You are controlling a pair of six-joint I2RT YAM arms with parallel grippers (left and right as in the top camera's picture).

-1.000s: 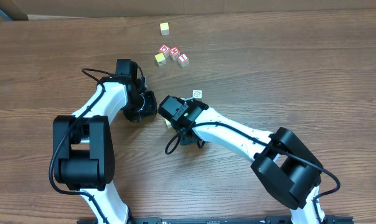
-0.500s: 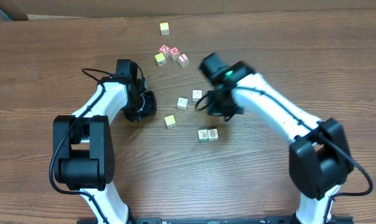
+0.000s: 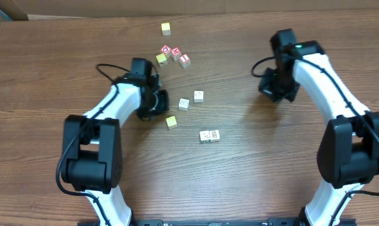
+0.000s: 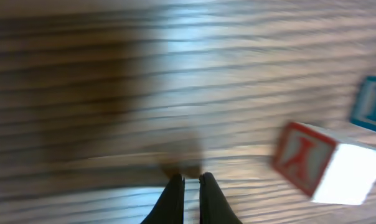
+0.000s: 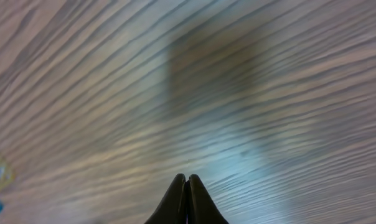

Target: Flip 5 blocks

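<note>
You see five small cubes loose on the wooden table (image 3: 58, 56) between the arms. The left pale cube (image 3: 184, 104) and the right pale cube (image 3: 199, 96) sit near each other. The yellow cube (image 3: 171, 122) lies just below the left gripper (image 3: 159, 100). A touching pair of cubes (image 3: 209, 135) lies nearest you. The right gripper (image 3: 272, 88) hangs well apart from them. Farther back, the red-and-white letter cubes (image 3: 176, 54) cluster together, and a lone yellow-topped cube (image 3: 166, 28) sits beyond them.
</note>
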